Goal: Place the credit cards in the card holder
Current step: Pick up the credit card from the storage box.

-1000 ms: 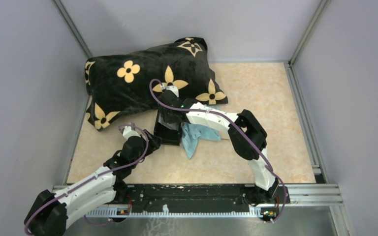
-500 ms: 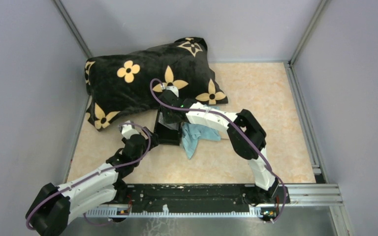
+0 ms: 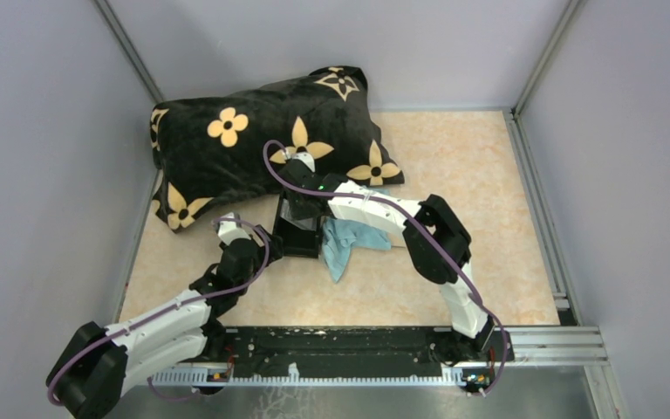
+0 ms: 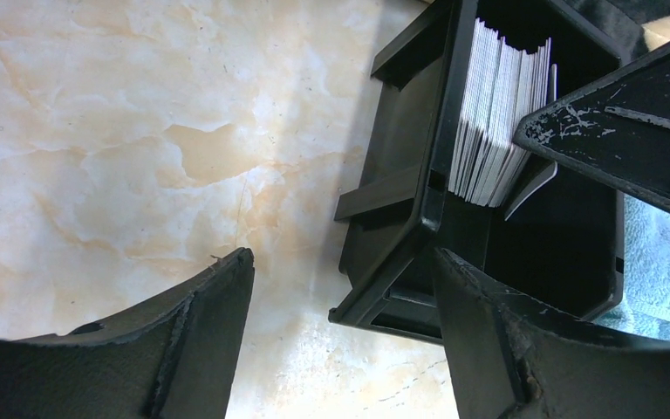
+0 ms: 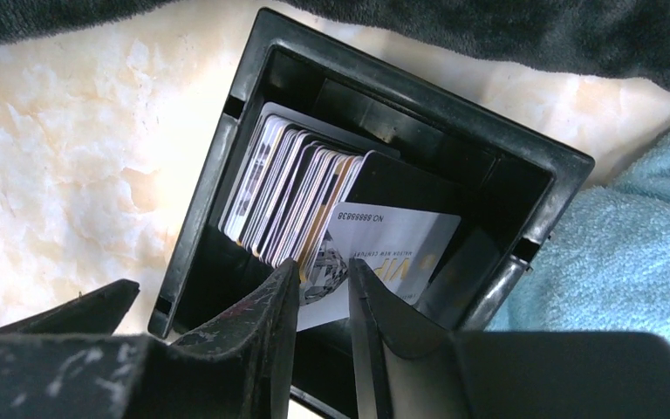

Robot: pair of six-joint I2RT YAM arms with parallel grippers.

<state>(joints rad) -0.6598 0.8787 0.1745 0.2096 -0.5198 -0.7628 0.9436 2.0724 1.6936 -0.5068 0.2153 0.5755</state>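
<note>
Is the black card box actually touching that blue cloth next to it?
Touching. The right wrist view shows the blue cloth pressed against the outer wall of the card holder, with no gap showing.

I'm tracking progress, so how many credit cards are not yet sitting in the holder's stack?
1: a pale card leaning inside the card holder, its lower edge between the right gripper's fingers. More could be hidden under the blue cloth.
</note>
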